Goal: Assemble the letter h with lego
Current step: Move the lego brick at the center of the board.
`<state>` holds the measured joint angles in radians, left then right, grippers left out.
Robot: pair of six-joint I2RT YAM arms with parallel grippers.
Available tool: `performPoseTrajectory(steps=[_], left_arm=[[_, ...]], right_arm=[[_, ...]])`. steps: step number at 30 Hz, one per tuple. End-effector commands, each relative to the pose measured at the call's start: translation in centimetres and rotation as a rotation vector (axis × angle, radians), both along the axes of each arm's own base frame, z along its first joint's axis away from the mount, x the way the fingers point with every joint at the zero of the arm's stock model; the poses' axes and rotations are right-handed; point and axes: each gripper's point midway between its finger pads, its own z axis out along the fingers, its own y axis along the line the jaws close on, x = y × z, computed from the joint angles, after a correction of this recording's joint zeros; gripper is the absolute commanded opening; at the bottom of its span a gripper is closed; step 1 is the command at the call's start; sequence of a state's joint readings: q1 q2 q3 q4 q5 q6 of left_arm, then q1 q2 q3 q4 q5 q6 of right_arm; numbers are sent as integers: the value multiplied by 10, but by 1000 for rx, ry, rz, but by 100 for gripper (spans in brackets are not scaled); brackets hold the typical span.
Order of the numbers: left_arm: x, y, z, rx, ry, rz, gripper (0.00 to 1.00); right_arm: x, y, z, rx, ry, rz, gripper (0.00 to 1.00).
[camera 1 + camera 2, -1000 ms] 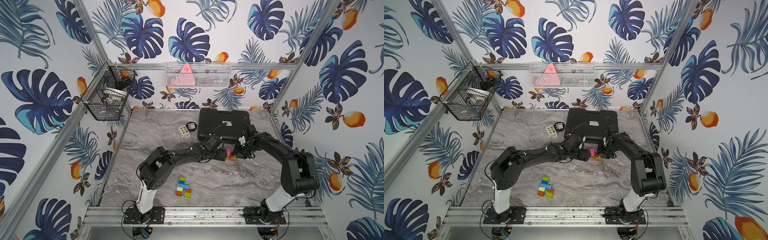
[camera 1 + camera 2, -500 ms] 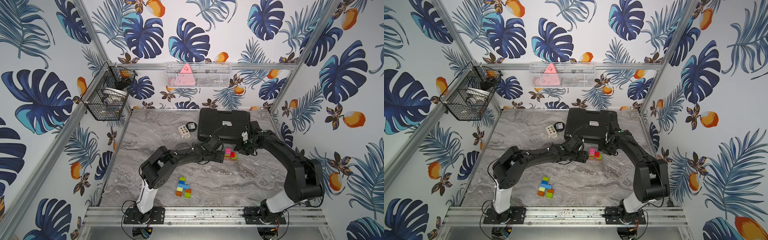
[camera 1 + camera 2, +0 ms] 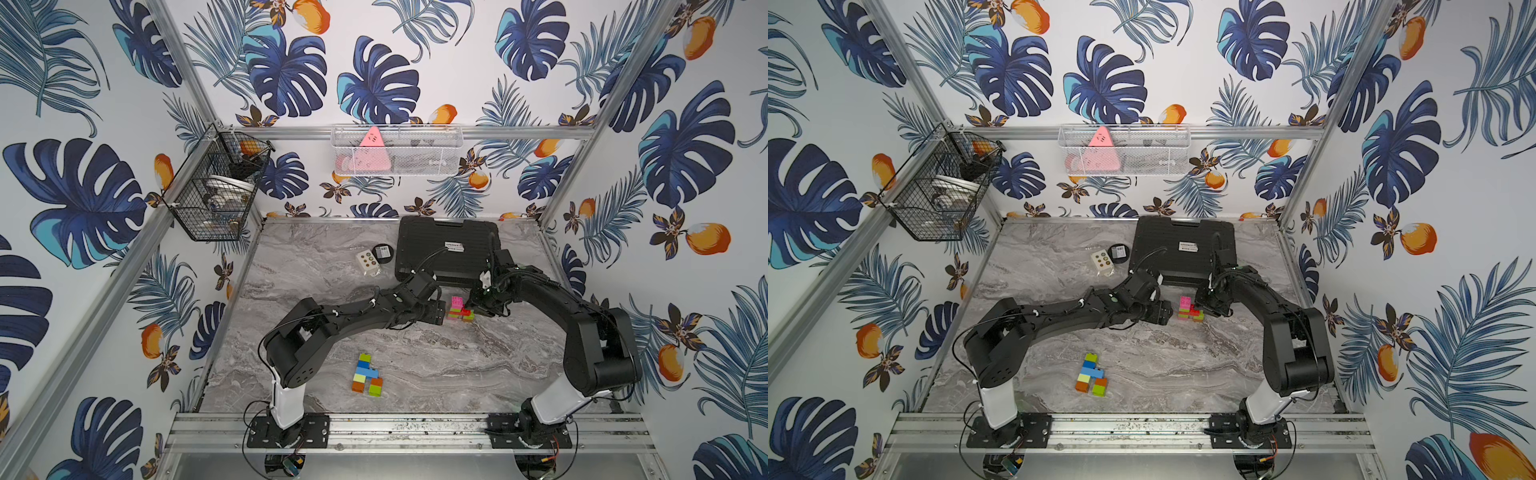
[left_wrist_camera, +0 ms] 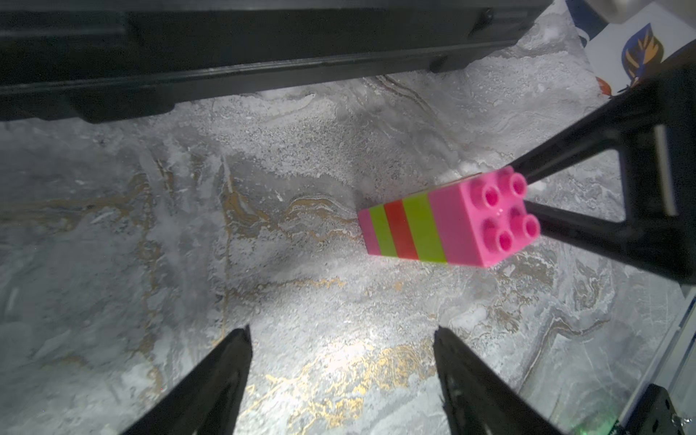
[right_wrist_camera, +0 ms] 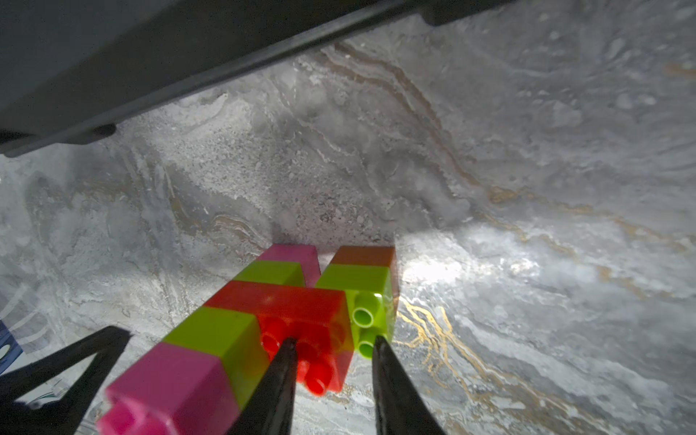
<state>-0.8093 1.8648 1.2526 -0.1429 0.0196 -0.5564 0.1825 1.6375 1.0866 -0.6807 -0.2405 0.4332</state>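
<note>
On wall, basket with pink triangle, left gripper wide, right gripper narrow at lego (grip unclear)

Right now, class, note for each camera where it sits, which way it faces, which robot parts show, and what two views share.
Top views: high above the base rail, looking down at the marble table; both arms, left claw and right claw either side of the lego h.
Left wrist: on the left arm, facing the lego h and black case; shows its open claw and the right claw.
Right wrist: on the right arm, close behind the lego h; its claw at the red brick.
Shared by wrist views: h, case.
</note>
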Motion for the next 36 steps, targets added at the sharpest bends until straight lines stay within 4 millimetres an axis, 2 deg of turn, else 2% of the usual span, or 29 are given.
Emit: performPoseTrajectory(steps=[1, 7, 14, 19, 23, 26, 30, 33, 34, 36], left_arm=[[5, 7, 15, -5, -63, 19, 82], [5, 41, 26, 12, -107, 112, 83], [-4, 75, 40, -13, -149, 170, 84], [-21, 81, 60, -59, -183, 114, 86], [-31, 79, 75, -102, -198, 71, 87], [-37, 76, 72, -109, -170, 51, 88], [-39, 86, 69, -82, -188, 78, 88], [-35, 111, 69, -21, -221, 180, 90], [-33, 129, 66, 32, -229, 261, 91], [-29, 188, 52, 196, -183, 519, 92]], right_arm=[[-5, 0, 3, -5, 14, 12, 35], [-11, 9, 1, 10, 22, 37, 34], [-20, 32, -8, 16, 55, 125, 32], [-25, 54, -9, 30, 52, 202, 30], [-33, 81, -10, 56, 53, 290, 30], [-40, 104, -6, 100, 48, 356, 30], [-42, 114, 9, 96, -21, 420, 34], [-37, 102, 28, 41, -117, 405, 42], [-37, 97, 36, 29, -145, 384, 43], [-41, 95, 53, 38, -195, 348, 46]])
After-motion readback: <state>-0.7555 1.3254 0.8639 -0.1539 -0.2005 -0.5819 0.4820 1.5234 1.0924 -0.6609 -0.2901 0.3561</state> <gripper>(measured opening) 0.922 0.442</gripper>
